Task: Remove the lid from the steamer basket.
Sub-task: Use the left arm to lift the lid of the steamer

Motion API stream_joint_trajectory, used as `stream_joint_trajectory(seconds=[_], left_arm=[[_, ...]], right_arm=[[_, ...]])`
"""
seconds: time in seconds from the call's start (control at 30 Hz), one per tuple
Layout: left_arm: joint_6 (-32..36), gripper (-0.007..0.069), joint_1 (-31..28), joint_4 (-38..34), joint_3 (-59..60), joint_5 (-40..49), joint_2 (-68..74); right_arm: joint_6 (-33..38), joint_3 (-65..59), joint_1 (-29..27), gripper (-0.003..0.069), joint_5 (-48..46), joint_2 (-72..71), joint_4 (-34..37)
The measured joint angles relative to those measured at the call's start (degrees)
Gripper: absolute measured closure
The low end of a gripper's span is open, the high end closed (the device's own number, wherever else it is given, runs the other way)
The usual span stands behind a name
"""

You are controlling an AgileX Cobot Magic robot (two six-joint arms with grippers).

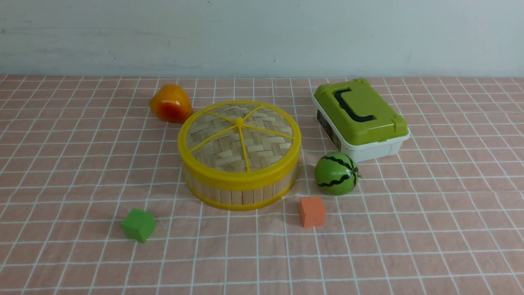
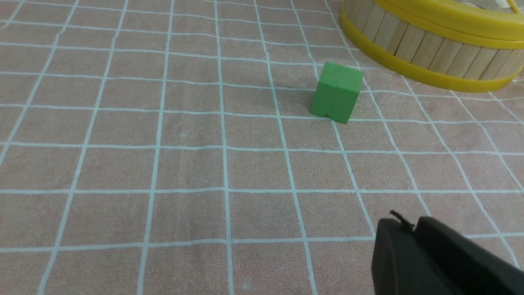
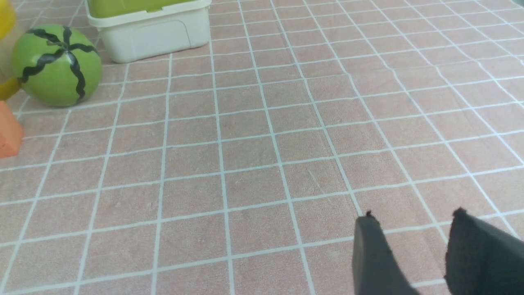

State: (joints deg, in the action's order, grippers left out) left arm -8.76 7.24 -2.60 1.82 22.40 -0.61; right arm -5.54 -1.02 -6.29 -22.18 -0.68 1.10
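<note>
The steamer basket (image 1: 239,192) stands mid-table, a low tub of bamboo slats with yellow rims. The lid (image 1: 239,137), woven bamboo with a yellow rim, spokes and centre knob, sits on top of it. Part of the basket wall (image 2: 425,49) shows in the left wrist view. Neither gripper shows in the front view. My left gripper (image 2: 405,225) is shut and empty over bare cloth, well short of the basket. My right gripper (image 3: 413,217) is open and empty over bare cloth, far from the basket.
A green cube (image 1: 138,225) (image 2: 336,97) lies front left of the basket, an orange cube (image 1: 312,211) front right. A toy watermelon (image 1: 336,173) (image 3: 56,64) and a white box with green lid (image 1: 360,119) (image 3: 149,28) are at its right. An orange fruit (image 1: 170,103) lies behind left.
</note>
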Motion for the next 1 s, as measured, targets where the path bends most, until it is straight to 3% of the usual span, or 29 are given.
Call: stream_joint_trajectory(seconds=[0.23, 0.37, 0.5, 0.63, 0.73, 0.8, 0.87, 0.97, 1.0], left_arm=[[0.0, 0.0566, 0.0, 2.6, 0.0, -12.3, 0.0], [0.3, 0.0559, 0.0, 8.0, 0.0, -29.2, 0.0], [0.4, 0.0555, 0.0, 10.4, 0.0, -39.5, 0.0], [-5.8, 0.0552, 0.0, 11.0, 0.0, -53.8, 0.0], [-12.7, 0.0549, 0.0, 11.0, 0.0, -58.4, 0.0], [-17.6, 0.0550, 0.0, 10.7, -0.3, -58.6, 0.0], [-20.1, 0.0556, 0.0, 10.5, -3.2, -53.0, 0.0], [-20.2, 0.0587, 0.0, 10.8, -9.6, -43.6, 0.5], [-17.8, 0.0636, 0.0, 11.4, -15.7, -36.2, 3.2]], right_arm=[[0.0, 0.0, 0.0, 0.0418, 0.0, 0.0, 0.0], [0.0, 0.0, 0.0, 0.0418, 0.0, 0.0, 0.0], [0.0, 0.0, 0.0, 0.0418, 0.0, 0.0, 0.0], [0.0, 0.0, 0.0, 0.0418, 0.0, 0.0, 0.0], [0.0, 0.0, 0.0, 0.0418, 0.0, 0.0, 0.0], [0.0, 0.0, 0.0, 0.0418, 0.0, 0.0, 0.0], [0.0, 0.0, 0.0, 0.0418, 0.0, 0.0, 0.0], [0.0, 0.0, 0.0, 0.0418, 0.0, 0.0, 0.0], [0.0, 0.0, 0.0, 0.0418, 0.0, 0.0, 0.0]])
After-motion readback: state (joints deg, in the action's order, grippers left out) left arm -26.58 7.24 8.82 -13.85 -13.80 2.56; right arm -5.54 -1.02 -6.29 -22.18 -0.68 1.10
